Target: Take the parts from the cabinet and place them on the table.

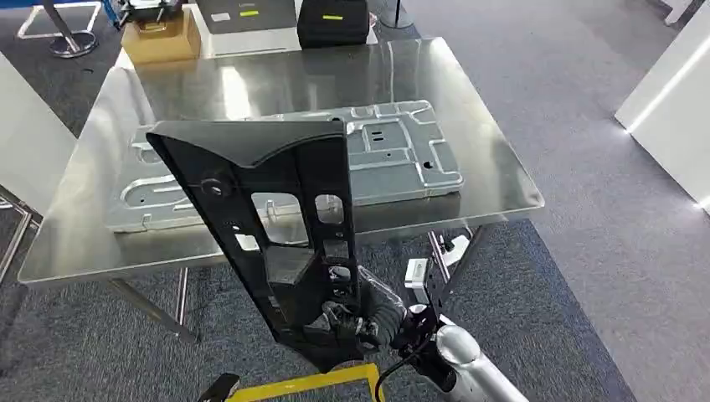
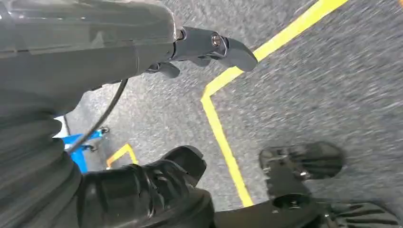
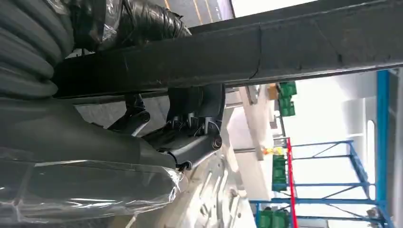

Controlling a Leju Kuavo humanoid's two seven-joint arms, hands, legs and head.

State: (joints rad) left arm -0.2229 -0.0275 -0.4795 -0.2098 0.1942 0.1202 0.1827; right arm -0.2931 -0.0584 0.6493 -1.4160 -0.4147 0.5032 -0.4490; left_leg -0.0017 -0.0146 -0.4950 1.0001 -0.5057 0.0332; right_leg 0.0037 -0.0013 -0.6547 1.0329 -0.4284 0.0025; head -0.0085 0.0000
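Grey carpet (image 1: pixel 586 251) spreads under a shiny metal tabletop (image 1: pixel 494 167), and yellow floor tape (image 2: pixel 223 133) crosses it in the left wrist view. On the tabletop lies a large silver stamped panel (image 1: pixel 402 159), flat, reaching across most of its width. Beyond the far edge stand a cardboard box (image 1: pixel 161 38) and a black case (image 1: pixel 333 21), well apart from the panel.

Nearer the camera, a long black part (image 1: pixel 276 218) with several cut-out windows stands almost upright, tilted, its wide end overlapping the panel in the head view and its narrow end low, in front of the tabletop's near edge. It is in the air, not on the tabletop.

Right hand (image 1: pixel 356 318) grips the part's lower end, fingers (image 3: pixel 190 142) wrapped against the dark bar in the right wrist view.

Left hand (image 2: pixel 209 47) hangs over the carpet, holding nothing, its fingers loosely extended and apart.
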